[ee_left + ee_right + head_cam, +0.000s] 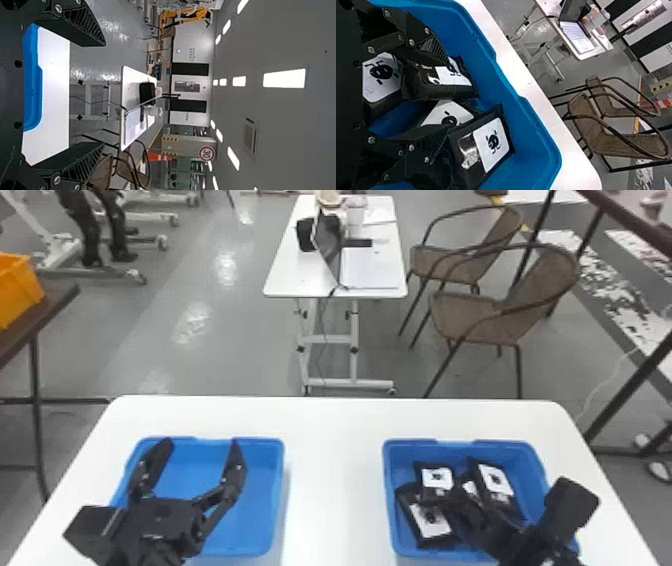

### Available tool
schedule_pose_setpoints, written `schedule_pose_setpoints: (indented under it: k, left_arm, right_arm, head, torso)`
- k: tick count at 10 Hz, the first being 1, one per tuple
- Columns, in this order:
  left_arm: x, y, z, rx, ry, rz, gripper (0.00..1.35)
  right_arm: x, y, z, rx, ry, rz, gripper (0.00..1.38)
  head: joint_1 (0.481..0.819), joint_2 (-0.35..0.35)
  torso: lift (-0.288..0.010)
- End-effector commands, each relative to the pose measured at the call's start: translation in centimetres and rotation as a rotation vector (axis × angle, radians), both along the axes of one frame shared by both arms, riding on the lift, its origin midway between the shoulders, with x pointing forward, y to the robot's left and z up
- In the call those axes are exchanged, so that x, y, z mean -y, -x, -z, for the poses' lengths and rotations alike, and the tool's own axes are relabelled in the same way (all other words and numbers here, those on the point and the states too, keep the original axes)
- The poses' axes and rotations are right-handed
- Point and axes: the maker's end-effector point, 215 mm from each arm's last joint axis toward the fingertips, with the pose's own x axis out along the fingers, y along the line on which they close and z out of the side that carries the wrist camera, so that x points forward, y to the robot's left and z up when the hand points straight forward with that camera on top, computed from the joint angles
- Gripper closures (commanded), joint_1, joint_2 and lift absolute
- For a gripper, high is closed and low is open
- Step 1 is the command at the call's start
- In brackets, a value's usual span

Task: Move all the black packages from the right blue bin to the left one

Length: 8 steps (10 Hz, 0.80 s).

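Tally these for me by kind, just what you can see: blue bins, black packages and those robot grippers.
Blue bins: 2, the left bin and the right bin
Black packages: 4 visible, all in the right bin
Grippers: 2, the left gripper and the right gripper
Total: 8

Standing here, I count two bins (pixel 252 522), four packages (pixel 436 478), one left hand (pixel 201 444), one right hand (pixel 467 499), one bench (pixel 332 470), two wicker chairs (pixel 537 282).
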Motion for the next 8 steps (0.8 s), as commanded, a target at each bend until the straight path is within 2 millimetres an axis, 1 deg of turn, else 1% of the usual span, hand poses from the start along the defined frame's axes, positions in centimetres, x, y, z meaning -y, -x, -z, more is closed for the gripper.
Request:
schedule_pose_setpoints:
  k: [1,2,3,4,5,7,8]
  left_arm:
    - [0.0,0.0,0.0,0.001,0.001,0.002,0.13]
    - [0.1,0.0,0.0,-0.001,-0.001,0.004,0.13]
    - [0.1,0.0,0.0,-0.001,-0.001,0.006,0.13]
    - [0.1,0.0,0.0,-0.001,0.001,0.005,0.13]
    - [0.1,0.0,0.1,-0.004,0.003,0.008,0.13]
    - [0.2,0.0,0.1,-0.002,0.005,0.010,0.13]
    - [0.2,-0.1,0.1,-0.001,0.005,0.012,0.13]
  right_arm:
    - [-0.2,-0.9,0.7,-0.011,-0.029,0.005,0.52]
    - [-0.6,-1.3,1.1,-0.019,-0.045,0.001,0.54]
    - [-1.3,-1.3,1.3,-0.026,-0.068,-0.007,0.62]
    - [-2.2,-0.8,1.4,-0.022,-0.111,-0.019,1.00]
    - [-3.0,-0.4,0.8,-0.008,-0.149,-0.013,1.05]
    - [-3.5,-0.2,0.8,-0.010,-0.170,-0.016,1.06]
    - [-3.8,-0.2,0.4,0.002,-0.182,-0.021,1.06]
  head:
    - [0.695,0.015]
    - [0.695,0.016]
    - [0.695,0.019]
    - [0.695,0.026]
    - [0.695,0.032]
    - [0.695,0.052]
    - [0.695,0.055]
  torso:
    - [-0.041]
    - [-0.041]
    - [-0.041]
    - [-0.041]
    - [-0.041]
    - [-0.041]
    - [-0.041]
